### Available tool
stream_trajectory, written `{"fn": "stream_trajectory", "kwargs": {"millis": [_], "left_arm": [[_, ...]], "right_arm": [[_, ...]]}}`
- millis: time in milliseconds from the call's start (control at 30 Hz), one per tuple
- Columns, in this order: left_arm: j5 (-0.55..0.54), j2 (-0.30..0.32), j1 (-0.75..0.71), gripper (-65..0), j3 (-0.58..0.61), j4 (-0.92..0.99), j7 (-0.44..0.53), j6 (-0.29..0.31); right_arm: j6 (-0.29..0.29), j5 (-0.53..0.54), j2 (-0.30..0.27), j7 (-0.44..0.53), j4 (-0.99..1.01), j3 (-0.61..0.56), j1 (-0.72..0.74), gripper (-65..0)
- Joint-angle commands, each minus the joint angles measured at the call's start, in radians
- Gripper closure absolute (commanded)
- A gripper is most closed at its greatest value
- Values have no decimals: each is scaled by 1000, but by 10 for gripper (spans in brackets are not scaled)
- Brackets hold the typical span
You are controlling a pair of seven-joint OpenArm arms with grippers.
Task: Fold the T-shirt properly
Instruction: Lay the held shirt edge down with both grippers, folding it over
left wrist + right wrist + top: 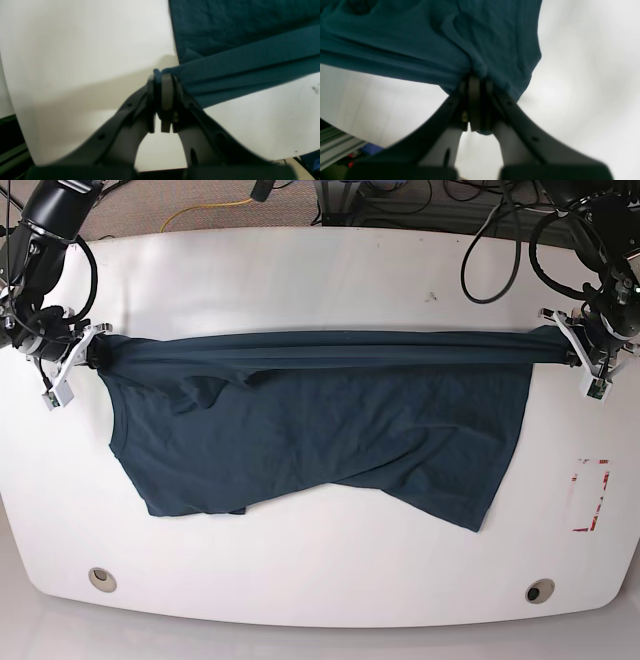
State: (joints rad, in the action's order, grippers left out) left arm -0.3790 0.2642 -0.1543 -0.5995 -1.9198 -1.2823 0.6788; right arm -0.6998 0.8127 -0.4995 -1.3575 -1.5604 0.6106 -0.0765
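T-shirt (320, 430) stretched over white table (320, 270); both grippers clamp its ends.

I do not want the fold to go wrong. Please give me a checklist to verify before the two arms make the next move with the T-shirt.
1. Left gripper shut on the T-shirt: ok.
2. Right gripper shut on the cloth: ok.
3. Top edge stretched straight between both grippers: ok.
4. Lower part lies smooth on the table: not ok; wrinkles, and the bottom edge is uneven.
5. How many layers each gripper holds: cannot tell.
6. Cloth all on the table, none over its edge: ok.
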Motion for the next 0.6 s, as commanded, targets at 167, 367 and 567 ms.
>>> {"fn": "stream_trajectory", "kwargs": {"millis": [167, 367, 567], "left_arm": [[41, 37, 81, 0, 54, 27, 7, -4], [41, 77, 190, 0, 184, 156, 7, -4], [41, 109, 266, 0, 238, 280, 22, -4]], "right_arm": [[2, -39, -17, 8, -12, 5, 1, 0], [2, -92, -15, 10, 15, 5, 1, 0], [2, -158, -3, 40, 21, 7, 1, -8]]}}
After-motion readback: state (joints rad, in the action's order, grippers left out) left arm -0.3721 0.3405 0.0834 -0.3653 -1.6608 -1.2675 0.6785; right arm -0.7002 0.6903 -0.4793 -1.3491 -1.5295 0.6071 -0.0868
